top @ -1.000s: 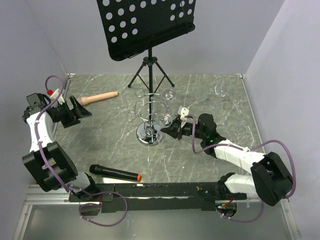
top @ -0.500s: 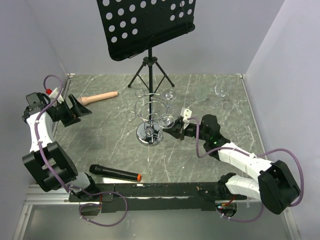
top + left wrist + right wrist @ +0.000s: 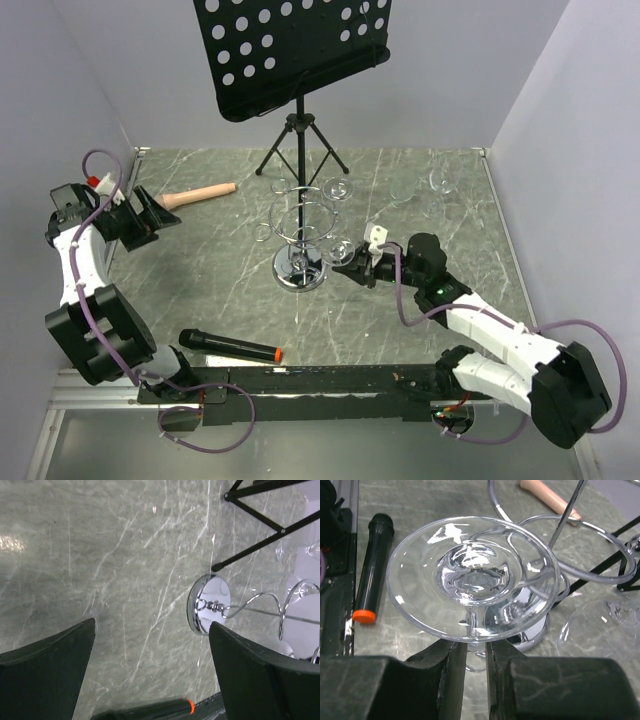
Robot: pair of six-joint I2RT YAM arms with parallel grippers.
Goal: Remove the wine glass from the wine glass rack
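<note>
My claw clamps the wine glass by its stem. The wire rack stands just behind. A microphone lies left on the bench.

The right gripper has drawn the wine glass (stem pinched) toward four o'clock, away from the wine glass rack.

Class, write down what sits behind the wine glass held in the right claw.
Behind the wine glass, the rack's chrome base and wire rings show, partly through its foot. The right claw pinches the glass's stem.
</note>
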